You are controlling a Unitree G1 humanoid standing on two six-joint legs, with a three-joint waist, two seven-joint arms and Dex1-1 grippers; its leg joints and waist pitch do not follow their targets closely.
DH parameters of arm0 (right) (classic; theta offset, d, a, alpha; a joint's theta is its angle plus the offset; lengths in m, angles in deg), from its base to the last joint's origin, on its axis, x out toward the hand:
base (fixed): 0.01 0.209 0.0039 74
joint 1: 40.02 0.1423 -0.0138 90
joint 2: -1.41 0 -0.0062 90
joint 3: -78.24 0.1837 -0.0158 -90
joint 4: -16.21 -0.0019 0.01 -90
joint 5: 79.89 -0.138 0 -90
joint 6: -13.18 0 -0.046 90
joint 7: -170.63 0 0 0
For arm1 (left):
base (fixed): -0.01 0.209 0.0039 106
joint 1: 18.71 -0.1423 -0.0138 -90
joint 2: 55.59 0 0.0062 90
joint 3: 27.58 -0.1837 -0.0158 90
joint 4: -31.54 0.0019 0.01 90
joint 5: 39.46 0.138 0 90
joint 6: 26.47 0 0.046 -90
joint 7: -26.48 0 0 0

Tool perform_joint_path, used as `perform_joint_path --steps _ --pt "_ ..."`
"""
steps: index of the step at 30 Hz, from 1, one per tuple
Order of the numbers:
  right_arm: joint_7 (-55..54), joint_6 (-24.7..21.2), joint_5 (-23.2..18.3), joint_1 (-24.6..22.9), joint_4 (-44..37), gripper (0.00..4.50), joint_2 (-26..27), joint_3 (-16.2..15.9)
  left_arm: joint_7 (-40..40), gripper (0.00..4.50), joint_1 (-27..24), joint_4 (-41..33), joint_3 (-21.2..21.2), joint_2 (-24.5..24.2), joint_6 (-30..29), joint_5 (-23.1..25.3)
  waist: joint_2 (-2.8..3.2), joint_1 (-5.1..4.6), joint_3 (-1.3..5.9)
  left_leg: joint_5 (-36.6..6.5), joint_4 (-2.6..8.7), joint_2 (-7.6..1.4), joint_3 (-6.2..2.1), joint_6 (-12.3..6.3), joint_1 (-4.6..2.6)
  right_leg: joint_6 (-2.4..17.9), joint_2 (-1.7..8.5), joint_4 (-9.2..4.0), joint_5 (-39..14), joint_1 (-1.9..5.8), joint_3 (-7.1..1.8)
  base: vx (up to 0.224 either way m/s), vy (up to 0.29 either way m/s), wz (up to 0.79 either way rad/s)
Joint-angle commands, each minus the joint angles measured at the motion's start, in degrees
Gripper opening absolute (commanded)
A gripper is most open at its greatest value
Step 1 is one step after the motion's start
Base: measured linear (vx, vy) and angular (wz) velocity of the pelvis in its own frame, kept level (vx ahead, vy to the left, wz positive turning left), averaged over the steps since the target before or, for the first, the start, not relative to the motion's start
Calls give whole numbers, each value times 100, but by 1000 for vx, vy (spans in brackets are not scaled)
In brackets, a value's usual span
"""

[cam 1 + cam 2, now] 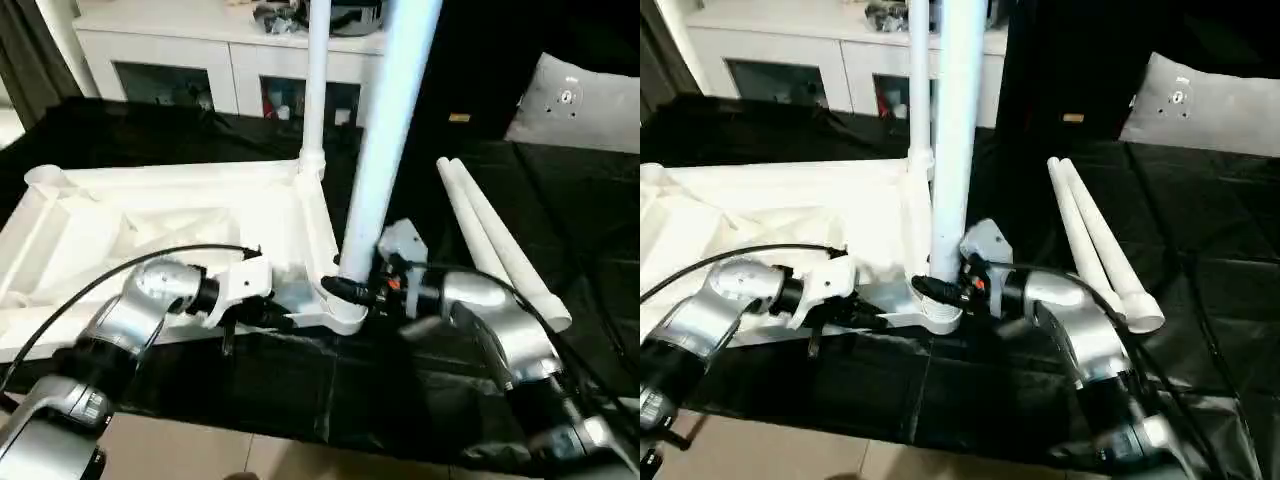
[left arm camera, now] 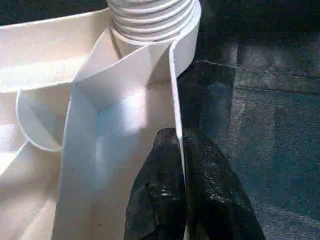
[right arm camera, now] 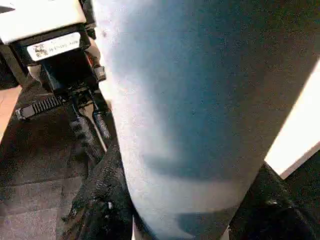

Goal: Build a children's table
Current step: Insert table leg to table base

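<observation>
two legs (image 1: 495,240) right of tabletop (image 1: 180,225)

Both silver forearms reach forward and bend inward, toward the near corner socket (image 1: 345,318) of the upside-down table top.

L arm: the forearm comes from the near left, elbow low, the white wrist block pointing at the socket. The left gripper (image 2: 181,195) sits on the near side wall of the top, just left of the socket. Its two black fingers (image 2: 155,200) are pressed together w/ the thin wall between them, one inside, one outside.

R arm: the forearm comes from the near right, wrist turned to the socket. The right gripper (image 1: 345,290) is at the base of the upright leg standing in that socket, one black finger (image 3: 102,200) on each side of the leg, closed around it.
</observation>
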State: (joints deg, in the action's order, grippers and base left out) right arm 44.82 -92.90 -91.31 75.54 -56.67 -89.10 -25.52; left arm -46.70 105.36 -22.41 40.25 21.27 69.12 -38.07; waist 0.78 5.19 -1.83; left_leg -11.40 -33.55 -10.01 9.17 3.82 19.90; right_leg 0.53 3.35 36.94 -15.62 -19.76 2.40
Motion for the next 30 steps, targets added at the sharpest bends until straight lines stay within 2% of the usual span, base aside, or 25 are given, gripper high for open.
perform_joint_path --steps 1,2,3,4,5,8,12,14,15,16,17,18,19,20,22,23,24,25,26,27,29,30 --pt "31 -550 332 -291 471 190 -48 -476 -35 0 236 154 -182 134 245 227 96 -31 182 -1466 458 -347 -101 161 -67 1316 524 -542 -396 117 -330 0 0 0" --pt "46 -652 284 -319 362 190 -50 -487 8 0 360 318 -170 208 312 258 79 -25 172 -1497 462 -337 -99 147 -64 1271 516 -567 -553 112 -332 0 0 0" --pt "37 -683 262 -331 327 190 -46 -480 27 0 408 382 -163 232 340 270 107 -11 187 -1519 463 -353 -100 163 -84 1255 536 -576 -627 103 -340 0 0 0" --pt "19 -715 240 -344 304 190 -42 -467 64 0 468 472 -154 258 381 286 142 -14 187 -1511 468 -358 -113 177 -67 1262 534 -559 -603 105 -337 0 0 0" --pt "-2 -729 232 -348 301 190 -38 -460 81 0 513 550 -149 273 415 293 125 -16 185 -1506 472 -354 -107 172 -63 1246 523 -571 -601 104 -332 0 0 0" --pt "-137 -752 271 -344 337 190 0 -441 63 0 522 624 -121 256 417 271 138 -18 192 -1493 476 -359 -112 180 -47 1262 536 -561 -518 105 -332 0 0 0" --pt "-445 -773 382 -341 377 190 129 -368 19 0 314 508 -12 211 296 151 101 -39 172 -1615 505 -363 -121 186 -37 1215 546 -586 -857 89 -333 0 0 0" --pt "-539 -777 398 -335 395 190 161 -342 26 0 245 438 14 196 235 127 108 -60 151 -1734 524 -360 -128 197 -29 1137 553 -618 -1257 65 -337 0 0 0" --pt "-902 -777 460 -302 464 190 288 -251 68 0 -95 37 121 114 -36 7 105 -55 148 -1807 533 -377 -136 217 -47 1107 573 -630 -1455 43 -351 0 0 0" --pt "-902 -777 460 -302 464 190 288 -251 68 0 -95 37 121 114 -36 7 75 -74 138 -1820 555 -385 -144 226 -25 1093 573 -616 -1552 30 -351 0 0 0" --pt "-1361 -758 528 -253 561 190 479 -136 237 0 -708 -835 312 -8 -560 -229 17 -88 132 -1843 566 -383 -132 222 -24 1053 569 -635 -1672 28 -350 0 0 0" --pt "-1450 -751 540 -242 580 190 523 -116 292 0 -865 -1075 361 -37 -707 -290 60 -165 134 -1796 605 -387 -162 265 39 1048 572 -595 -1612 46 -338 0 0 0" --pt "-1600 -745 558 -216 617 190 596 -77 389 0 -1106 -1511 439 -73 -1009 -394 52 -190 142 -1903 586 -383 -143 257 -23 1023 551 -619 -1748 -15 -349 0 0 0" --pt "-1623 -744 560 -211 623 190 607 -71 404 0 -1140 -1573 450 -79 -1050 -407 44 -217 140 -1897 587 -382 -148 252 -21 1026 544 -624 -1726 -16 -349 0 0 0" --pt "-1712 -742 566 -191 648 190 651 -45 466 0 -1276 -1824 496 -99 -1218 -458 42 -244 160 -1730 576 -367 -110 207 -33 1071 498 -634 -1350 -16 -353 0 0 0" --pt "-2018 -685 595 -104 763 190 781 58 726 0 -1652 -2598 627 -182 -1778 -470 -42 -250 188 -1587 567 -391 -94 202 -35 1129 503 -599 -1042 3 -350 0 0 0" --pt "-2078 -674 599 -86 786 190 806 82 783 0 -1717 -2740 654 -197 -1886 -458 16 -255 200 -1309 573 -376 -99 143 -3 1207 479 -560 -558 26 -326 60 15 2" --pt "-2093 -672 600 -81 792 190 812 88 798 0 -1734 -2776 661 -200 -1913 -454 19 -261 217 -1011 523 -350 -69 79 -8 1245 447 -523 70 42 -316 60 15 2" --pt "-2126 -675 594 -64 810 190 839 111 875 0 -1798 -2988 702 -214 -2097 -430 19 -265 210 -905 527 -341 -68 49 6 1235 439 -518 269 59 -313 56 6 1" --pt "-2155 -643 580 -37 836 190 872 147 985 0 -1848 -3226 765 -225 -2356 -391 -48 -257 211 -749 513 -334 -63 -10 23 1230 451 -494 543 86 -307 0 0 0" --pt "-2155 -643 580 -37 836 190 872 147 985 0 -1848 -3226 765 -225 -2356 -391 -35 -253 217 -636 501 -322 -55 -62 10 1223 445 -500 735 94 -299 0 0 0" --pt "-2189 -546 537 -24 840 190 897 176 1133 0 -1854 -3421 805 -226 -2640 -348 -26 -259 219 -658 503 -332 -53 -35 3 1227 449 -492 767 103 -297 0 0 0"
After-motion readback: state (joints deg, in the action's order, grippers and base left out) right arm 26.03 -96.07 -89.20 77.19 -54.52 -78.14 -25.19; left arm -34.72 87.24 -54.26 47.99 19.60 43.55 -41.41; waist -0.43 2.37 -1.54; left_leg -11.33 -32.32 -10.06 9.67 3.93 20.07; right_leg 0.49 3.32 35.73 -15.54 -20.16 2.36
